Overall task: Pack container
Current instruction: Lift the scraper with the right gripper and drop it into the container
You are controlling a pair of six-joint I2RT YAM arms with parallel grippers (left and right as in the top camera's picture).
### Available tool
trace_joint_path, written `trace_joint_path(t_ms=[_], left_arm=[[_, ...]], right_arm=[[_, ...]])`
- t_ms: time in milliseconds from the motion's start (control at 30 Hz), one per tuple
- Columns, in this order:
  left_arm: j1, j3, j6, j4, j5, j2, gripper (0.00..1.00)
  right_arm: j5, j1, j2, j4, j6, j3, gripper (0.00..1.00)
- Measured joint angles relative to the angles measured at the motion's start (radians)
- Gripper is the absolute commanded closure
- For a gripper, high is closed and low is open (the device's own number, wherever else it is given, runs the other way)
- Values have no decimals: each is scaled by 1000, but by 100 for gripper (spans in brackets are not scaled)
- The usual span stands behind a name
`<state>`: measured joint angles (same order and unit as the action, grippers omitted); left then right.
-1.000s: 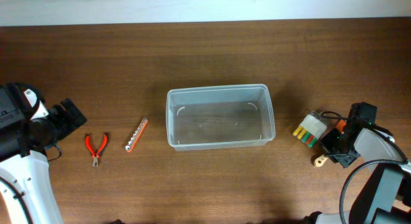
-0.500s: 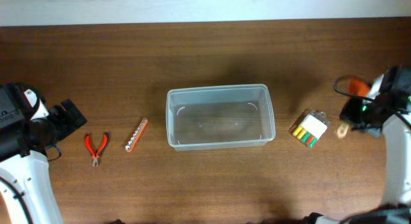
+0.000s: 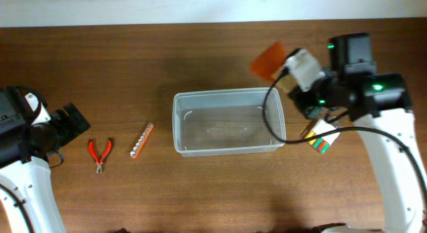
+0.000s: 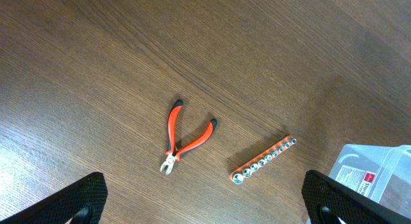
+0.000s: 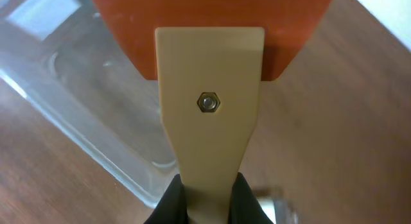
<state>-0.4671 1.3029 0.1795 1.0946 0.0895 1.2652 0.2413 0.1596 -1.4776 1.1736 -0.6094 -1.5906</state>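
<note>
OK, your R hand (image 5: 205, 199) is clamped narrow on the tan handle of a scraper (image 5: 209, 89). Its fingers pinch the shaft at the bottom edge of the right wrist view, w/ the orange blade fanning out at the top. Overhead, the scraper (image 3: 268, 61) shows in the upper right of the frame, just past the top-right corner of the container (image 3: 227, 93), held up off the desk (image 3: 200, 46). The container sits at ctr frame, clear plastic. The right wrist cam shows the container (image 5: 70, 102) left of & beneath the scraper.

A small clear box (image 3: 321, 137) w/ yellow, green & orange pieces lies just right of the container, partly under your R arm.

Your L hand (image 4: 205, 208) is spread wide & holds nothing, fingertips at the lower corners of the left wrist view. Overhead, the L hand (image 3: 67, 123) is at the far left edge. Btw it & the container lie red-handled pliers (image 3: 99, 153) at lower left, then an orange socket rail (image 3: 141, 140) nearer the container. The two are apart.
</note>
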Motion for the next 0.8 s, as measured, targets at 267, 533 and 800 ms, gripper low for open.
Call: trace_joint_path(t_ms=[267,533,800], left_arm=[[0,0,0,0,0,0,1],[0,0,0,0,0,0,1],[0,0,0,0,0,0,1]], right_arm=[[-3,166,-217,-10,-89,-3,96],[-4,255,-433,-18,-137,-3,96],[-8,259,-595,-38,-160,-3,92]])
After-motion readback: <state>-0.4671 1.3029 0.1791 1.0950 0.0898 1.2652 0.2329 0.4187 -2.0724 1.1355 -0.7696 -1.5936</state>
